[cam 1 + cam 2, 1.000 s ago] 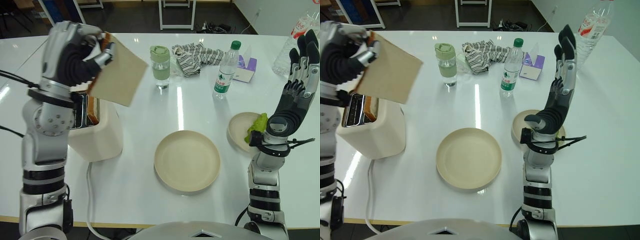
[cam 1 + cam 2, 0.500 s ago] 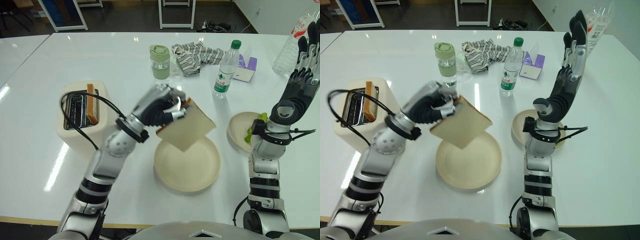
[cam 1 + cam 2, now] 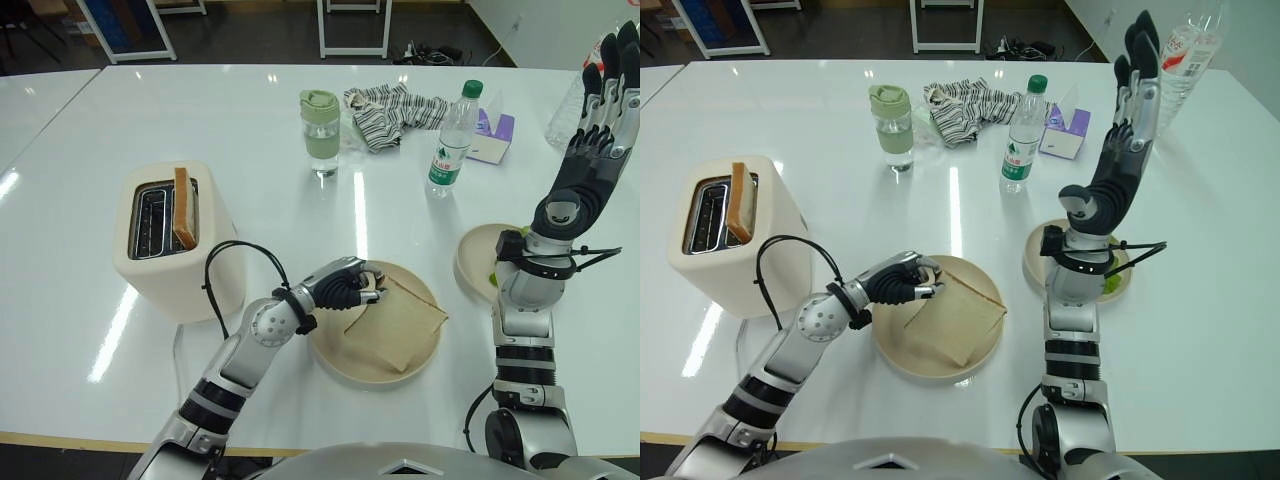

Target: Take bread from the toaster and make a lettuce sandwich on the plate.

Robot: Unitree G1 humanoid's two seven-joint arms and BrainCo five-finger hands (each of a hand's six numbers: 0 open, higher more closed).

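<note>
The left hand (image 3: 345, 288) sits over the left rim of the plate (image 3: 330, 357), closed on the left corner of a bread slice (image 3: 400, 320) held over the plate to the hand's right. The toaster (image 3: 175, 250) stands to that hand's left and slightly behind it, with 1 second slice (image 3: 183, 195) upright in its slot. Well behind the left hand stands a cup (image 3: 320, 128); right of the cup come a cloth (image 3: 395, 112), a water bottle (image 3: 452, 135) and a tissue pack (image 3: 495, 138). The right hand (image 3: 600, 110) is raised with fingers spread. Below it and to its left is a small dish (image 3: 470, 250) holding lettuce (image 3: 1112, 282), just right of the plate.
</note>
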